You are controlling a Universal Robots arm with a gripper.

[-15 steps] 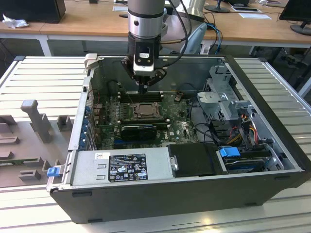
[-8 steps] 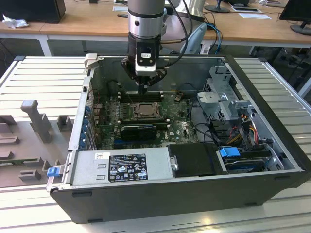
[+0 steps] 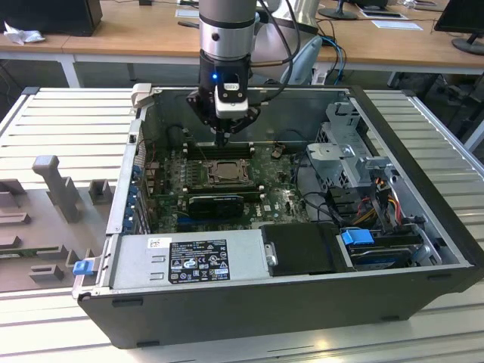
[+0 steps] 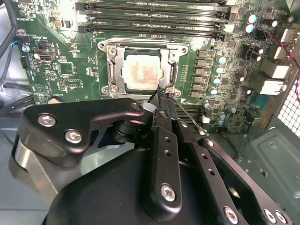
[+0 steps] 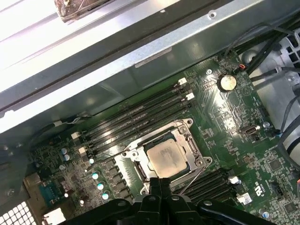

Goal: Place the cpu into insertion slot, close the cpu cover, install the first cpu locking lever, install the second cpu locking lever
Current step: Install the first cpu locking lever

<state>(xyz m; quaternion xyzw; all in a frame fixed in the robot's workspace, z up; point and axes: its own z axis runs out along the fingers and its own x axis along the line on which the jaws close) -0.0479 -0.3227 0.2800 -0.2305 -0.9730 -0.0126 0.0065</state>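
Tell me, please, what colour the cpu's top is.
The cpu is pale silvery-grey, faintly brown-smudged, clearest in the second wrist view.

A workbench (image 3: 68, 128) topped with pale grey ribbed metal slats carries an open desktop computer case (image 3: 302, 302), laid on its side with its black wall toward the camera in the exterior view, taking up the middle of the surface. Near the case, on the exterior view's left, grey fixture blocks sit on the slats: a tall upright post (image 3: 57, 185), a small block (image 3: 100, 190) beside it and lower stepped pieces (image 3: 19, 246) toward the edge. Behind the bench, a wooden desk (image 3: 128, 41) bears a dark box (image 3: 53, 15) and crumpled white paper (image 3: 23, 34).
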